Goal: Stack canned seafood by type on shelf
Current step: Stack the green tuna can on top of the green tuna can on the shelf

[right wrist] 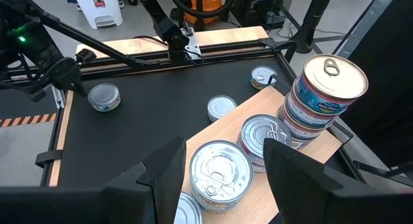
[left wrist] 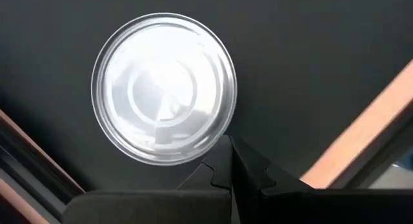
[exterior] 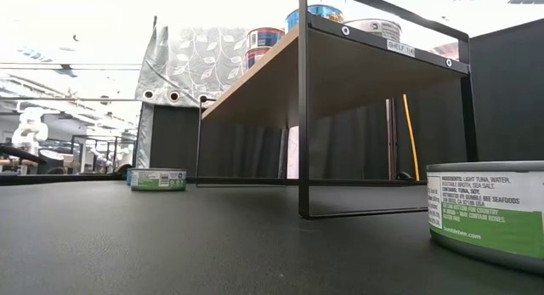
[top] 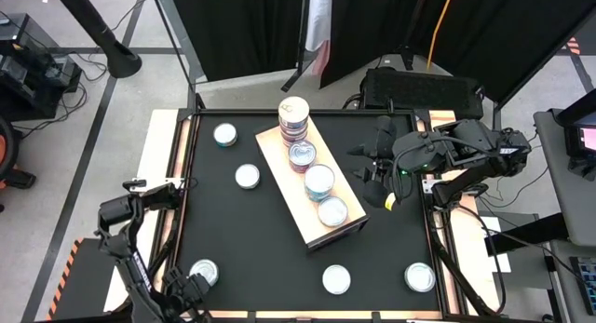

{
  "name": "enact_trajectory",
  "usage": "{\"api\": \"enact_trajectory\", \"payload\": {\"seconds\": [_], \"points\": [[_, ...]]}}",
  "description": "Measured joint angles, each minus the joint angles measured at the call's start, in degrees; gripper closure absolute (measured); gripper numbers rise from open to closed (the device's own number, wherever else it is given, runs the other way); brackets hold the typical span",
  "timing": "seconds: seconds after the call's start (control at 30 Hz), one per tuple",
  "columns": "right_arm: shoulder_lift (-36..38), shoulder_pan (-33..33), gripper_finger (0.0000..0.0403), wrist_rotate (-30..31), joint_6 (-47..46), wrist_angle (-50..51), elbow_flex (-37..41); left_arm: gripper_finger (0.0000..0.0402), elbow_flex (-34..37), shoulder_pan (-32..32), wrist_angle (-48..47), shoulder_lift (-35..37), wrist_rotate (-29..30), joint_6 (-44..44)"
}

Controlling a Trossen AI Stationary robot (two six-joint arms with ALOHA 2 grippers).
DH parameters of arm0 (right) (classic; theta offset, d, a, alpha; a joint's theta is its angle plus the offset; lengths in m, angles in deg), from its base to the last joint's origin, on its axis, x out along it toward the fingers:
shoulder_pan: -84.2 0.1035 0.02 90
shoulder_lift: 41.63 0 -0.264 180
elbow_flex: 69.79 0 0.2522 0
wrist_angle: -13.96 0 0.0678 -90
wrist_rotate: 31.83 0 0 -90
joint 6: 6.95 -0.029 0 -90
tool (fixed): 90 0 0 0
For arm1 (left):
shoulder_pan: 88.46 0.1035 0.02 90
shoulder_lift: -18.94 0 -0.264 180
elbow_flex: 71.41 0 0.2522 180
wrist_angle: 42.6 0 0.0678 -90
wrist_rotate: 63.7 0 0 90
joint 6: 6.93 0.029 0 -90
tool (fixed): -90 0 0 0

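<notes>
The shelf (top: 279, 160) is a pale wood board on a black metal frame (exterior: 303, 116), lying slantwise mid-table. On it stand a stack of tins (top: 293, 118) at its far end and a short stack of two and two single tins (top: 319, 181) in a row. Several loose tins rest on the black table, among them one (top: 204, 272) at the near left corner. My left gripper (top: 194, 286) (left wrist: 229, 161) is shut, its tips beside that tin's rim (left wrist: 213, 137). My right gripper (top: 371, 169) (right wrist: 222, 150) hangs open above the table, right of the shelf, holding nothing. My left gripper's shut fingers (left wrist: 222, 153) point steeply down next to the rim of the silvery-topped tin (left wrist: 164, 88), which stands upright on the table. I cannot tell whether the tips touch the rim.
Loose tins stand at the far left (top: 224, 134), left of the shelf (top: 247, 176), and along the near edge (top: 336, 279) (top: 420, 276). The table's wooden border (left wrist: 361, 140) runs close by my left gripper. Open tabletop lies between the shelf and the near edge.
</notes>
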Motion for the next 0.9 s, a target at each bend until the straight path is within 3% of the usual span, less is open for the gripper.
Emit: {"api": "enact_trajectory", "payload": {"seconds": [0.43, 0.9], "points": [[0.00, 0.00, 0.0204, 0.00, -0.85, -0.16, -0.02, 0.0402, 0.00, 0.43, -0.65, -0.56, -0.15, 0.35], [0.00, -0.01, 0.0204, -0.01, -1.95, -0.91, 0.00, 0.0402, 2.73, -0.05, 6.64, -0.73, -0.27, 0.04]]}}
